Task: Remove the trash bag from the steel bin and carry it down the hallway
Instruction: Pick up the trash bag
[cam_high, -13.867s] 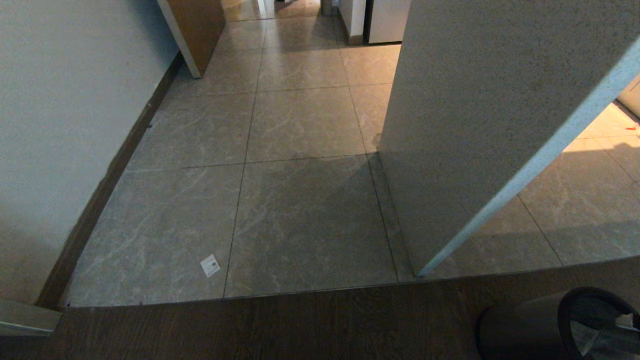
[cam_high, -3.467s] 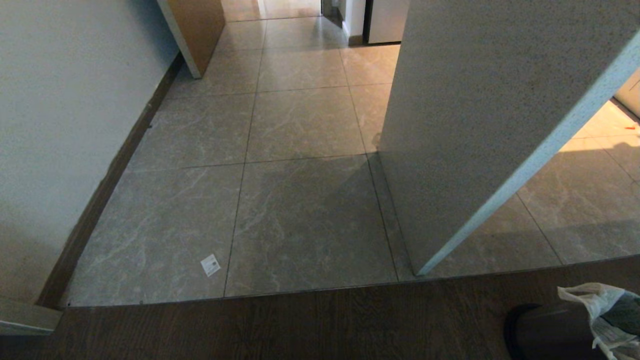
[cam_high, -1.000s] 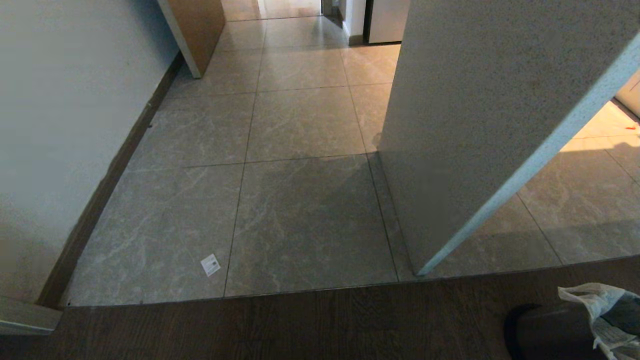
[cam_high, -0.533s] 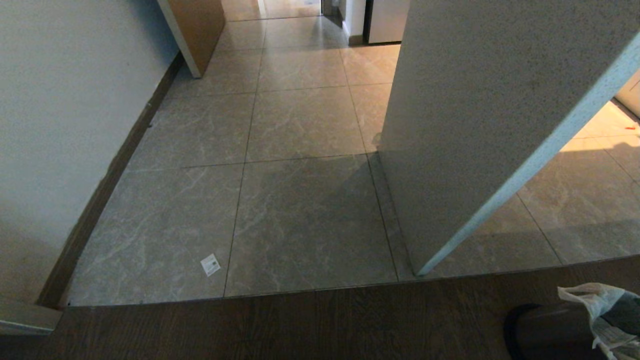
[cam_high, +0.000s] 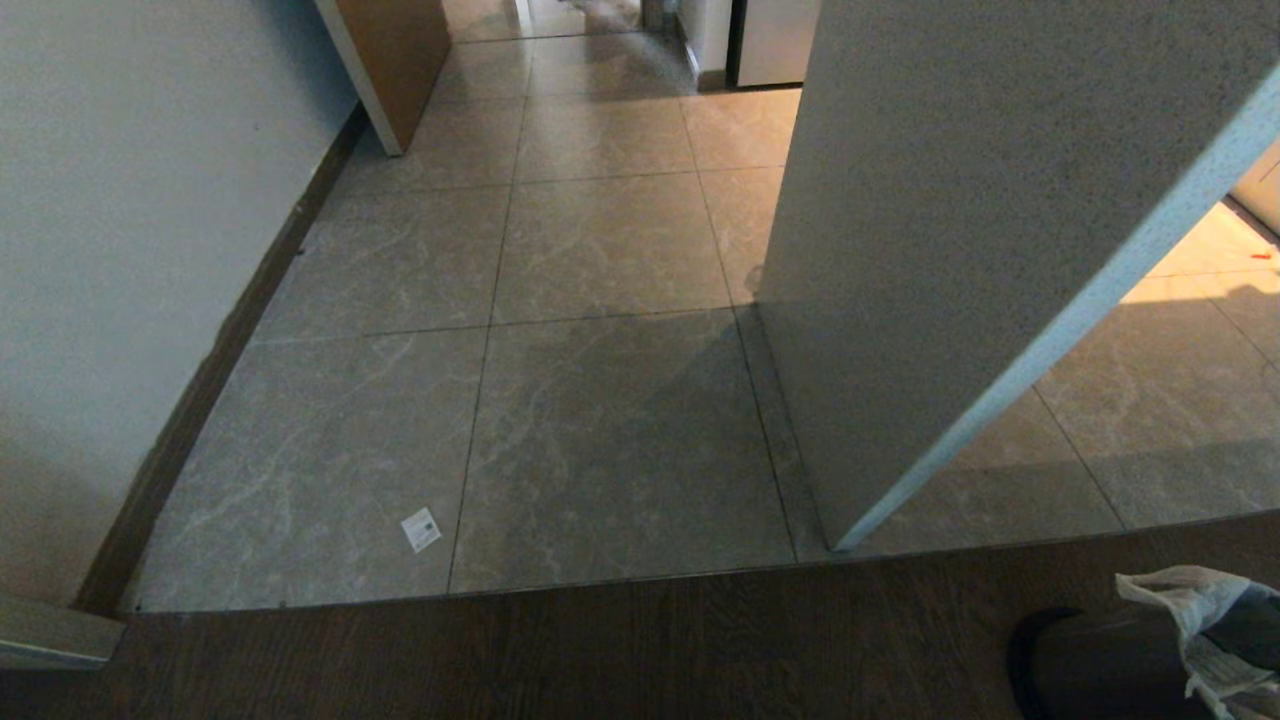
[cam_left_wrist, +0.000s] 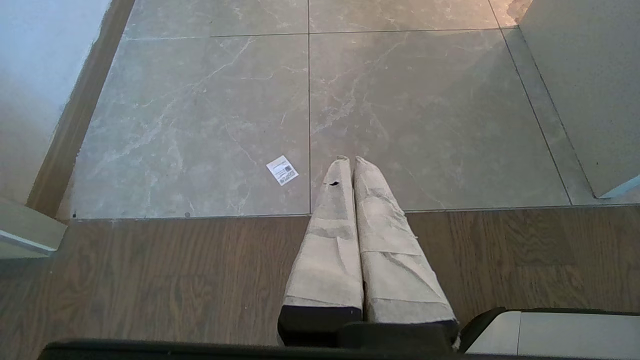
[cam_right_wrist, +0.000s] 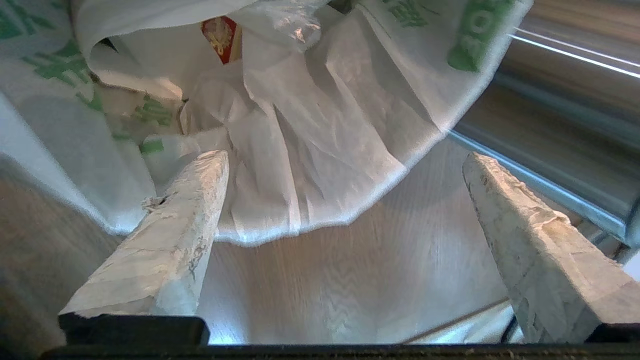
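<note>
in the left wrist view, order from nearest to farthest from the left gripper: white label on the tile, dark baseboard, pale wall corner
1. Small white printed label, on the tile just beside the left gripper.
2. Pale wall corner, off to one side.
3. Dark brown baseboard, along the opposite wall; close to the corner's distance.

Steel bin (cam_high: 1090, 665) and trash bag (cam_high: 1200, 620), both cropped at the head view's corner.

Dark wood-plank floor (cam_high: 560, 650) meets marble-look tiles (cam_high: 610, 450); a small white label (cam_high: 420, 530) (at seven o'clock) lies on them.
</note>
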